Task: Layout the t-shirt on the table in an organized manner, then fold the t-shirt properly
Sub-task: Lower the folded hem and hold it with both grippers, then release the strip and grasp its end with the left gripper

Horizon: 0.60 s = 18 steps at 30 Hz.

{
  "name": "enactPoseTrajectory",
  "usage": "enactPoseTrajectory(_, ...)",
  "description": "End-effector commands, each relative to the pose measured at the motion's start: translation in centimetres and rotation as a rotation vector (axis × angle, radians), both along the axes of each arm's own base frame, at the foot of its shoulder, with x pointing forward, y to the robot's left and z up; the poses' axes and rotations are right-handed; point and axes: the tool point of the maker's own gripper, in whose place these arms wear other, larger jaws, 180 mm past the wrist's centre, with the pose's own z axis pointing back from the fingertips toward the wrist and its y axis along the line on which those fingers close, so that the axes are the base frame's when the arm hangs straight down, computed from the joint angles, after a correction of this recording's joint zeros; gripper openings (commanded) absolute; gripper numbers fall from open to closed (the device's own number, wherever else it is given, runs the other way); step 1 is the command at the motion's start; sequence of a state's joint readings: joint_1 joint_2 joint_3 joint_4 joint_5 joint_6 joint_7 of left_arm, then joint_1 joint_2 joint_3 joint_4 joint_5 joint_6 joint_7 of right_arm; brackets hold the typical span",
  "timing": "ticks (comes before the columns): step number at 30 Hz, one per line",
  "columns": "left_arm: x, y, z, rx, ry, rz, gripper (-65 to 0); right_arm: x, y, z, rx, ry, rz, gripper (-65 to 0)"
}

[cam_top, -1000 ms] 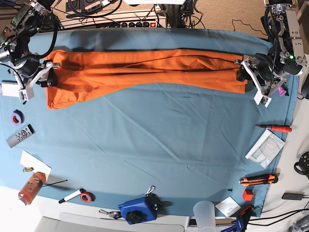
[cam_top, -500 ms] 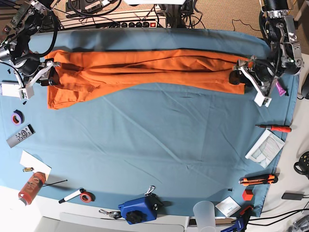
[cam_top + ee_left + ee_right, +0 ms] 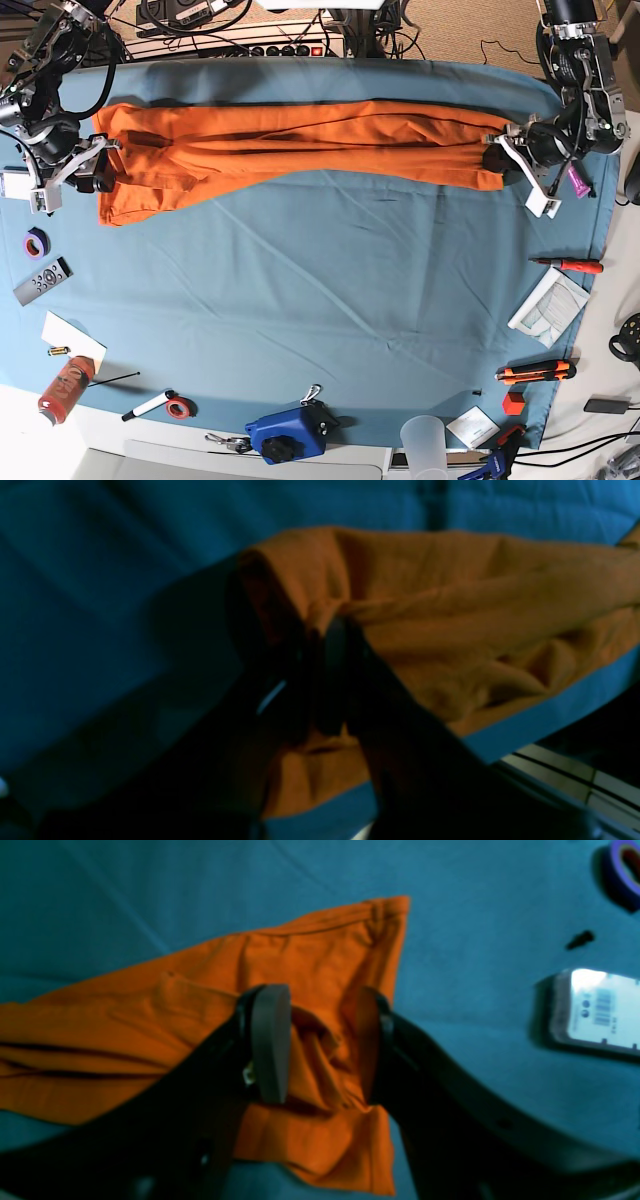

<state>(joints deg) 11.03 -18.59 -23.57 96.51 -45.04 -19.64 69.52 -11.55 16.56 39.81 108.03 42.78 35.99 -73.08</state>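
Wrinkled teal cloth over the table (image 3: 330,300), cables and gear crowding the far edge. Left gripper (image 3: 320,645) pinched tight on a bunched end of the t-shirt (image 3: 300,140), dark fingers (image 3: 337,640) pressed together with orange folds spilling out on either side, close to the table's edge. Right gripper (image 3: 325,1040) with jaws spread apart, hovering well above crumpled fabric at the opposite end. Shirt stretched long and narrow between both arms across the far side of the table. Purple tape roll (image 3: 36,241) and grey remote (image 3: 42,281) lying near the right arm; screwdriver (image 3: 570,265) near the left.
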Motion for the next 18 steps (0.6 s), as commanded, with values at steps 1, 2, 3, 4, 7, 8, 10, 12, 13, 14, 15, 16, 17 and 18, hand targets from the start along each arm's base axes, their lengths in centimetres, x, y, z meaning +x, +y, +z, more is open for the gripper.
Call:
enactPoseTrajectory(1,-0.4,1.8,-0.3,0.061,0.037,0.015,-65.0,1.0,-0.4,1.8,-0.023,-0.062,0.006,-42.7)
enactPoseTrajectory(2,0.3,2.7,0.3,0.068,0.01,0.046,-65.0,1.1,-0.5,1.9,-0.028,-0.064,0.004,-42.7)
enactPoseTrajectory(3,1.1,3.8,1.0,0.075,-0.021,0.078,-65.0,1.2,-0.6,1.9,-0.034,-0.066,0.001,-42.7)
enactPoseTrajectory(4,1.7,4.8,1.7,0.086,-0.047,0.103,-65.0,1.3,-0.7,2.0,-0.036,-0.072,-0.001,-42.7)
enactPoseTrajectory(7,3.3,8.0,3.6,0.154,-0.108,0.146,-65.0,1.8,-0.8,2.5,-0.044,-0.095,-0.005,-42.7)
enactPoseTrajectory(8,3.6,8.9,4.2,0.181,-0.121,0.149,-65.0,2.0,-0.8,2.7,-0.044,-0.107,-0.006,-42.7)
enactPoseTrajectory(10,4.3,10.4,5.0,0.239,-0.145,0.155,-65.0,2.4,-1.0,3.1,-0.054,-0.124,-0.012,-42.7)
enactPoseTrajectory(12,4.7,11.7,5.7,0.287,-0.158,0.163,-65.0,2.8,-1.2,3.6,-0.062,-0.14,-0.022,-42.7)
enactPoseTrajectory(13,4.8,12.3,6.0,0.307,-0.156,0.17,-65.0,3.1,-1.3,3.9,-0.062,-0.149,-0.026,-42.7)
enactPoseTrajectory(14,4.8,12.8,6.1,0.318,-0.152,0.182,-65.0,3.3,-1.4,4.1,-0.064,-0.155,-0.031,-42.7)
enactPoseTrajectory(15,4.6,13.1,6.2,0.327,-0.141,0.181,-65.0,3.5,-1.5,4.3,-0.065,-0.162,-0.035,-42.7)
enactPoseTrajectory(16,4.4,13.2,6.1,0.332,-0.125,0.176,-65.0,3.7,-1.5,4.4,-0.068,-0.166,-0.038,-42.7)
enactPoseTrajectory(17,4.0,13.2,5.9,0.334,-0.109,0.169,-65.0,3.8,-1.5,4.6,-0.067,-0.172,-0.04,-42.7)
enactPoseTrajectory(18,3.8,13.0,5.7,0.325,-0.098,0.163,-65.0,3.8,-1.6,4.6,-0.068,-0.173,-0.042,-42.7)
